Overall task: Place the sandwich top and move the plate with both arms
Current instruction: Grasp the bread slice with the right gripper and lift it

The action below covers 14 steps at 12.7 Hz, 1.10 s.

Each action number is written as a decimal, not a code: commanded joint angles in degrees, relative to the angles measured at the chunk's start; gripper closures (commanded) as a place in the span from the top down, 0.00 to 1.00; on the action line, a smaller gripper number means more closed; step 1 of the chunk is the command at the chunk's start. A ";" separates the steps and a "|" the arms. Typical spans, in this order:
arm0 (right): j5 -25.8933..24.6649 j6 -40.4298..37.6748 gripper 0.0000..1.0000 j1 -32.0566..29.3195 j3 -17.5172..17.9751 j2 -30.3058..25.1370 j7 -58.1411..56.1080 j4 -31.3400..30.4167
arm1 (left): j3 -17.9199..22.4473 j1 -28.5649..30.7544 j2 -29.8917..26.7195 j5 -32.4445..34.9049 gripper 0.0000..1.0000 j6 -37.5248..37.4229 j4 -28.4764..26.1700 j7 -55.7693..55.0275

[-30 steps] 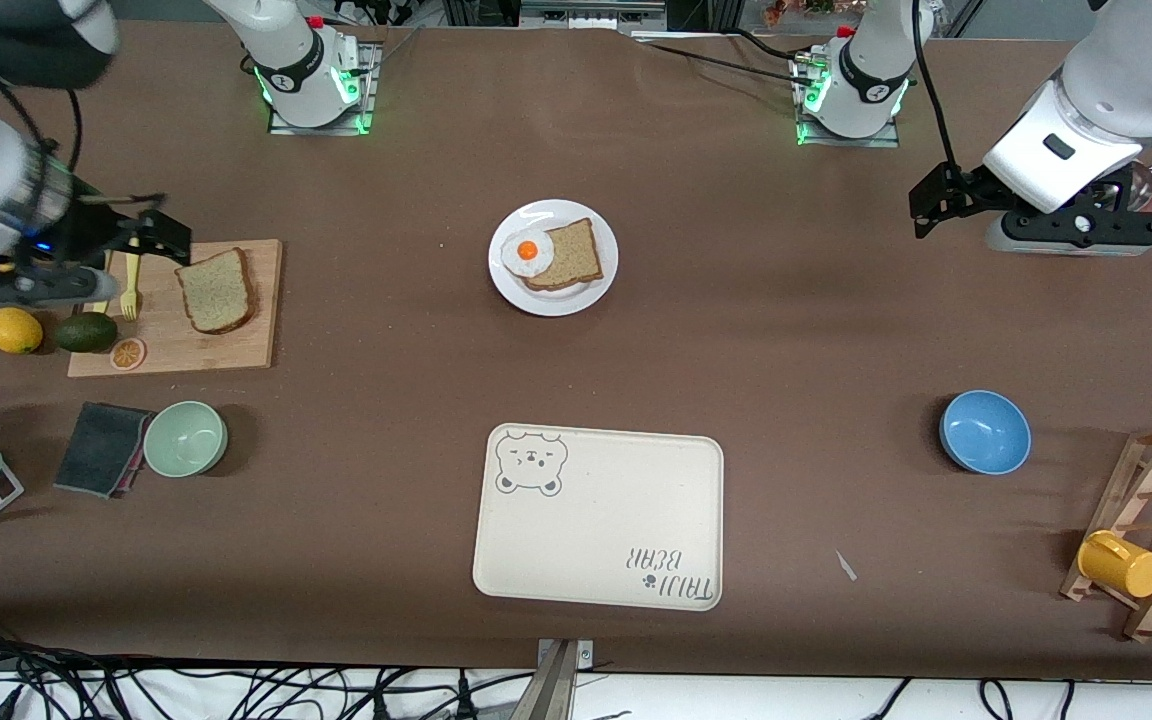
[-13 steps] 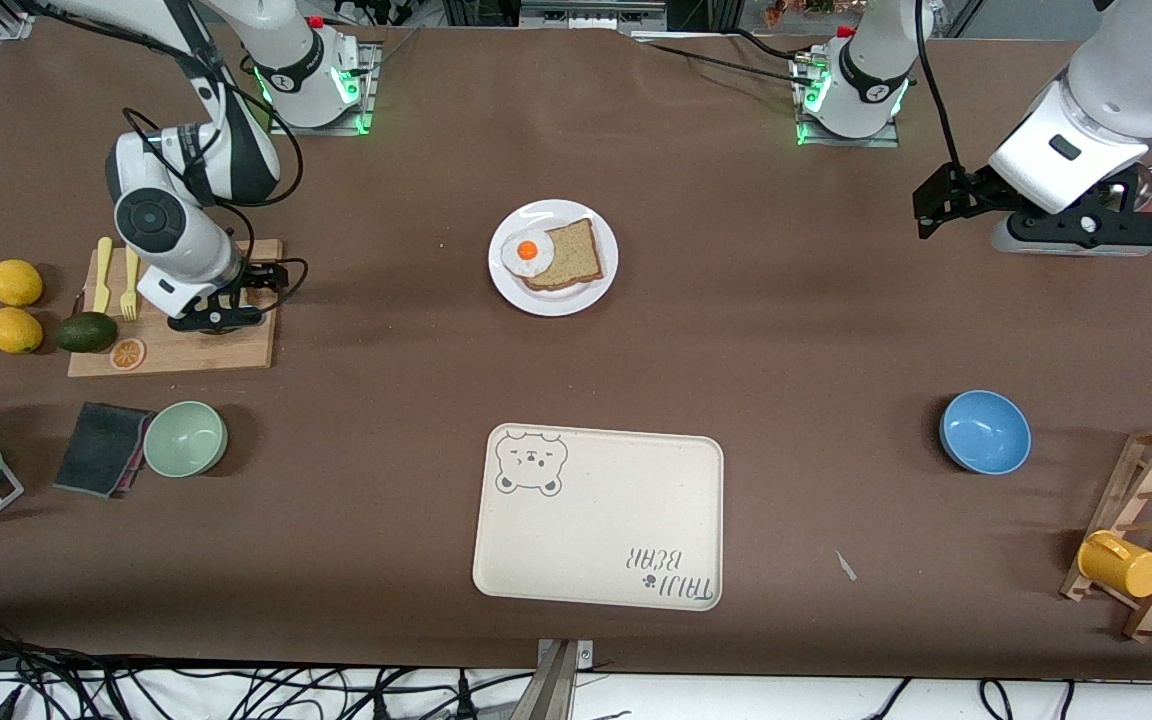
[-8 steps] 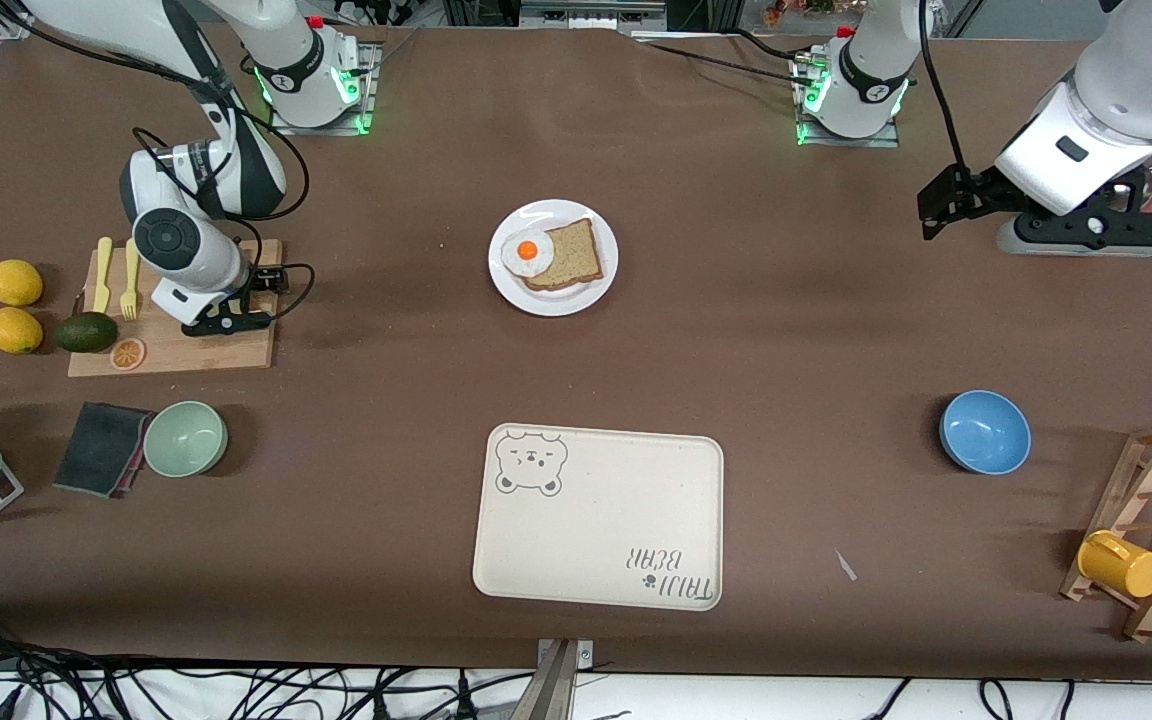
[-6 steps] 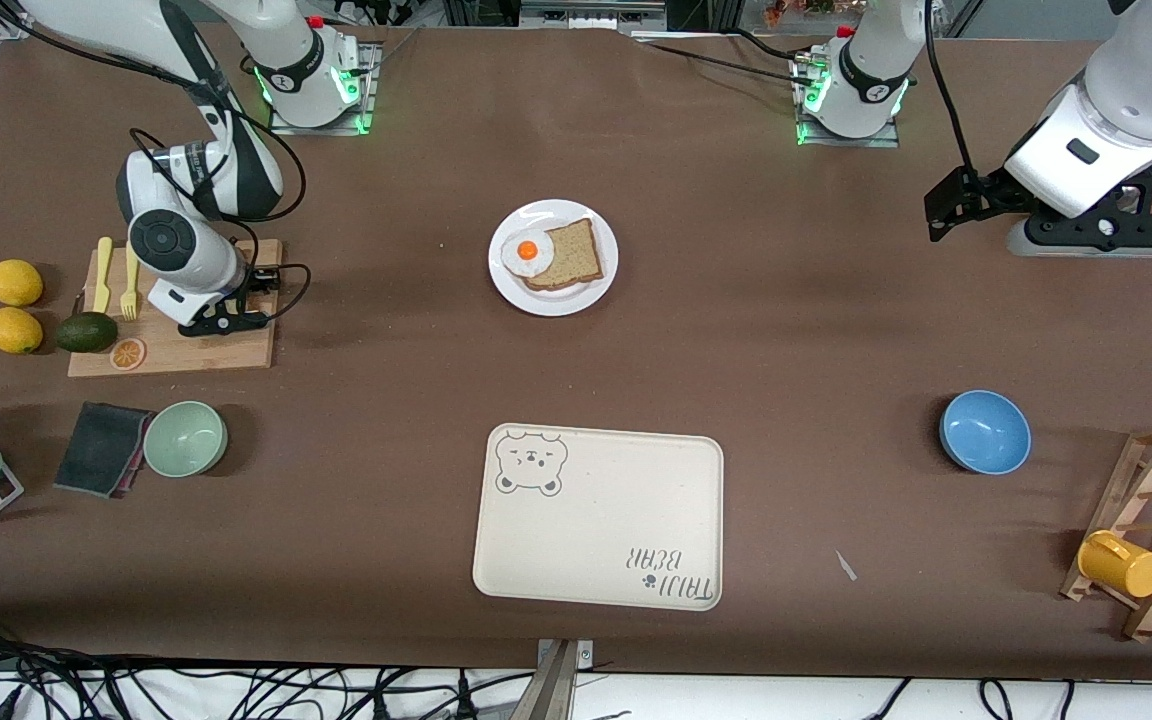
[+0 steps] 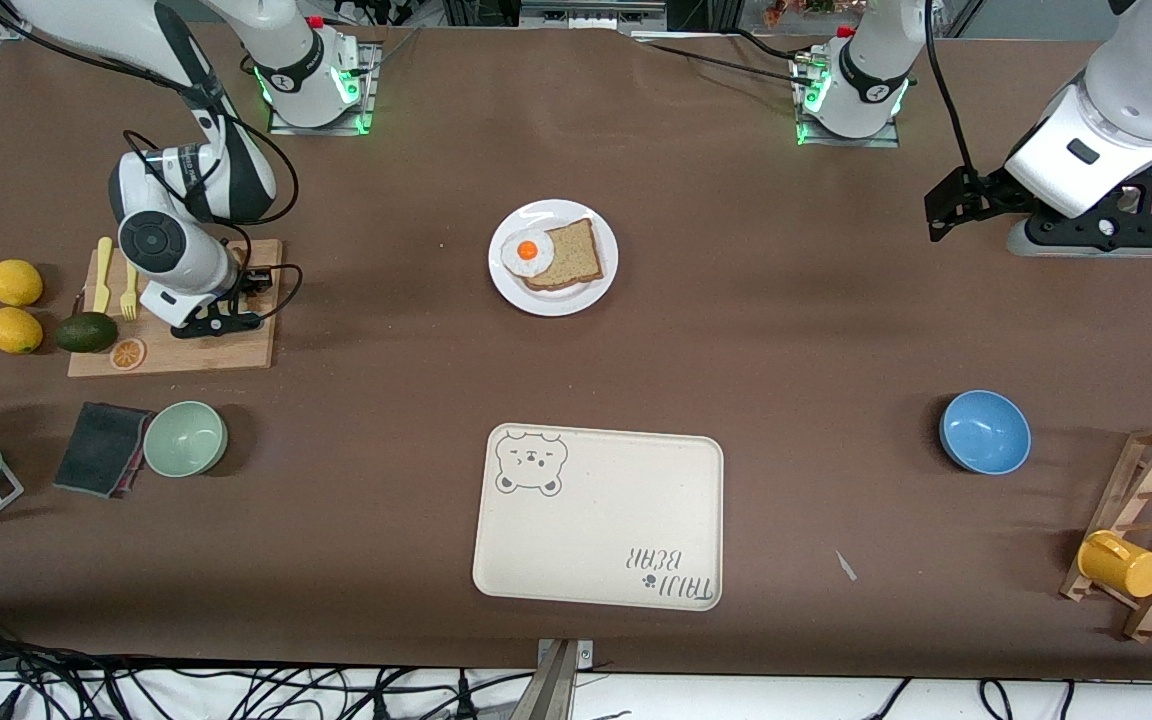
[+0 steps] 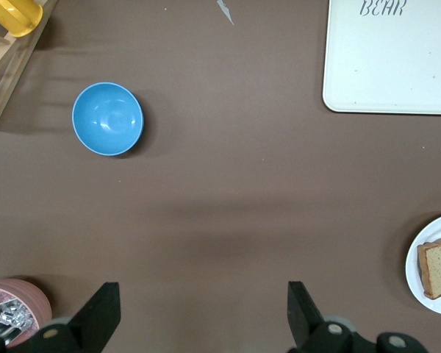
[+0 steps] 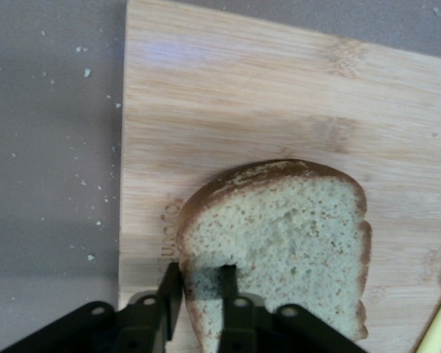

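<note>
The sandwich top (image 7: 294, 228), a speckled brown slice with a darker crust, lies on the wooden cutting board (image 7: 242, 95) at the right arm's end of the table. My right gripper (image 7: 200, 271) is down on the board, closing on the slice's crust edge, one finger outside the crust and one on the crumb. In the front view the right hand (image 5: 206, 318) hides the slice. The white plate (image 5: 546, 300) sits mid-table with a second bread slice (image 5: 566, 255) and a fried egg (image 5: 526, 252) on it. My left gripper (image 6: 204, 316) waits open over bare table at the left arm's end.
The cream bear tray (image 5: 596, 515) lies nearer the front camera than the plate. A blue bowl (image 5: 984, 430) and a wooden rack with a yellow mug (image 5: 1121, 565) stand toward the left arm's end. A green bowl (image 5: 185, 437), lemons and an avocado (image 5: 86, 332) surround the board, and yellow cutlery lies on it.
My right arm came down onto the cutting board and its fingers closed in on the bread's crust. The left hand drifted slightly toward its end of the table.
</note>
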 commanded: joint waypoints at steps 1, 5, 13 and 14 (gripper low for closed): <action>-0.73 1.31 0.00 -0.39 -0.24 2.43 -0.71 0.83 | -0.45 0.45 0.00 0.46 1.00 -1.03 0.94 0.31; -0.64 0.69 0.00 -0.04 -0.15 2.35 -0.27 1.71 | -0.53 0.37 0.00 0.54 1.00 -1.02 0.94 0.22; 1.03 -32.50 0.00 0.32 6.95 1.65 0.78 22.69 | -0.62 0.37 0.00 0.46 1.00 -1.02 0.94 0.22; 3.29 -36.19 0.00 0.40 8.80 1.73 1.65 25.85 | -0.62 0.37 0.00 0.54 1.00 -1.11 0.94 0.22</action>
